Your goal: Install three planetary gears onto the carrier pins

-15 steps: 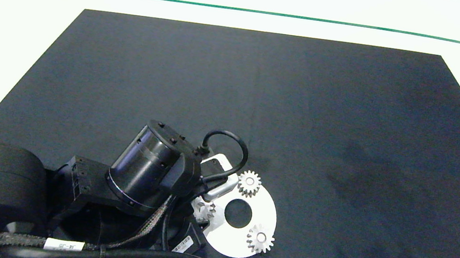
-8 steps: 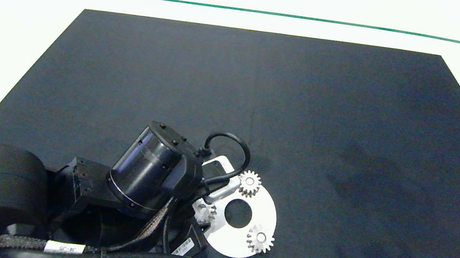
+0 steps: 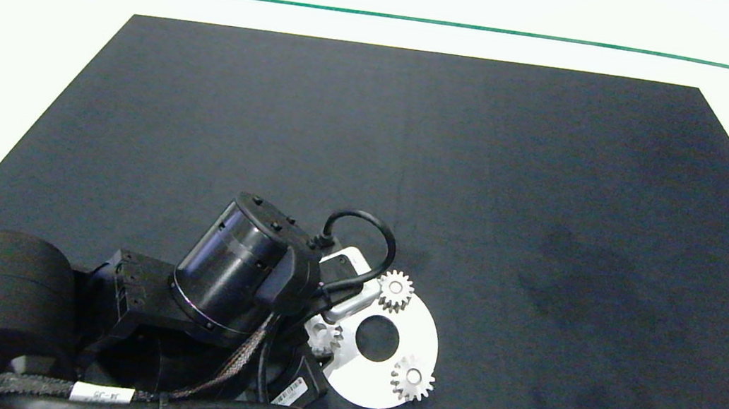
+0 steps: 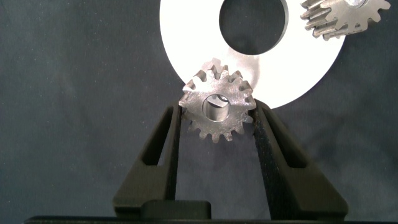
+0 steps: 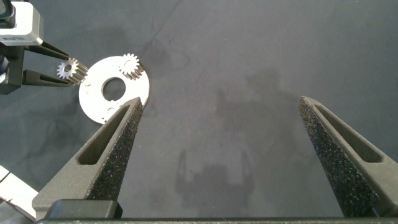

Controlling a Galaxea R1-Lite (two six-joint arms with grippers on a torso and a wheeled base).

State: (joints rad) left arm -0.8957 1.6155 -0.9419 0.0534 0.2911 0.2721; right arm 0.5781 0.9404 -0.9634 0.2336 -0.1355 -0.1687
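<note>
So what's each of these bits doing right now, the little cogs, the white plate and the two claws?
Left gripper: shut on a gear, at the disc's edge.
Held gear: between the fingers, over the disc's edge; seating cannot be told.
Second gear: on the disc.
Third gear: on the disc.
White disc: flat on the mat.
Right gripper: open, empty, parked well away from the disc.

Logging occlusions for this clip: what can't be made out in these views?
- Head view: the left gripper is hidden under its own arm, as is part of the held gear.
- Left wrist view: the pin under that gear is not visible; a second gear is cut off by the frame edge.
- Right wrist view: the right gripper finger covers part of the white disc.
</note>
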